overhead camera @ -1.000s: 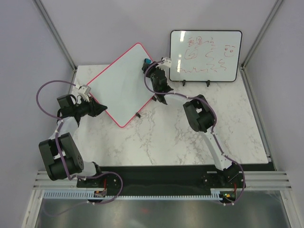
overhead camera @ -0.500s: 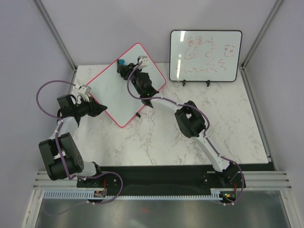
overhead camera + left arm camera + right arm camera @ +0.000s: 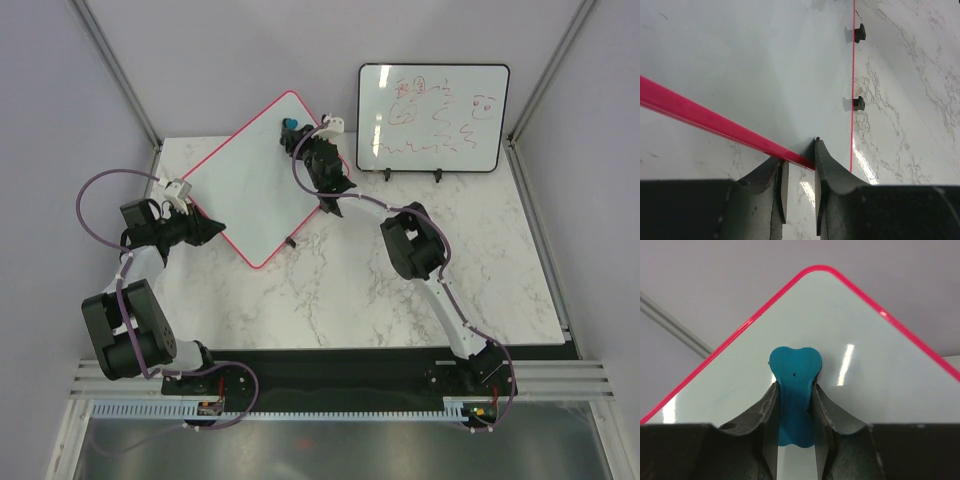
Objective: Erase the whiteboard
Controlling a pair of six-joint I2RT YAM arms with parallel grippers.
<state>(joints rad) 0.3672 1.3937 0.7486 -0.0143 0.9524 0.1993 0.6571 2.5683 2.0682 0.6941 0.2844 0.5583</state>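
- Holding the whiteboard (image 3: 255, 185) tilted and corner-on at the rear left of the bench (image 3: 340, 300), showing no marks in any view.
- Pinching its pink-red frame near a lower corner with the left claw (image 3: 799, 160), closed tight on that thin edge.
- Risking a slip or pivot at that pinch, being the only grip seen and lying well away from the wiping pressure.
- Clamping a teal eraser (image 3: 795, 367) in the right claw (image 3: 795, 392), closed on it, and pressing it to the board just below the top corner.
- Running out of surface up there: risking the eraser sliding over the rounded corner and the claw tips striking the frame on any stroke further upward.
- Risking the eraser twisting or pulling out of the narrow clamp through drag against the board.
- Working near the black-framed whiteboard (image 3: 433, 118) standing at the rear right; risking a knock from the right arm on a wide sideways sweep, toppling it off its small stands.
- Risking the tilted board dropping flat onto the bench on losing the left grip under a hard push.
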